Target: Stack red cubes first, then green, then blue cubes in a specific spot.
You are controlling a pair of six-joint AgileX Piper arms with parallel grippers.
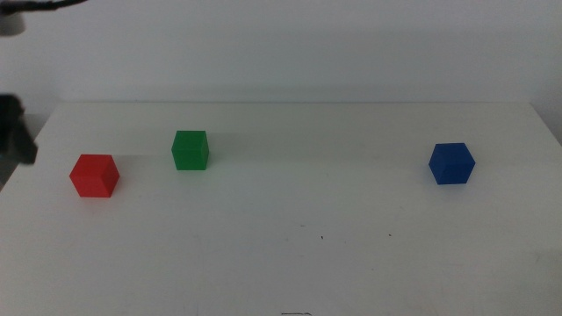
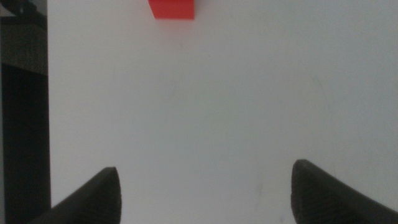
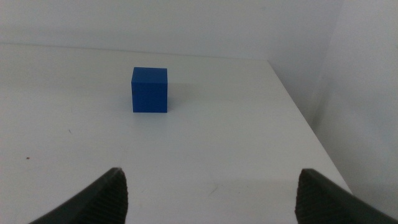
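We find no legible text, label, brand, number or sign in any view. The faces of the red cube (image 1: 94, 175), the green cube (image 1: 190, 150) and the blue cube (image 1: 451, 163) are plain, and the white surface (image 1: 290, 254) carries no markings that can be read.

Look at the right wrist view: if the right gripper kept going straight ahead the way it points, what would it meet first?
Probably the blue cube. It sits ahead of the open right gripper, a little off its midline, with bare table between.
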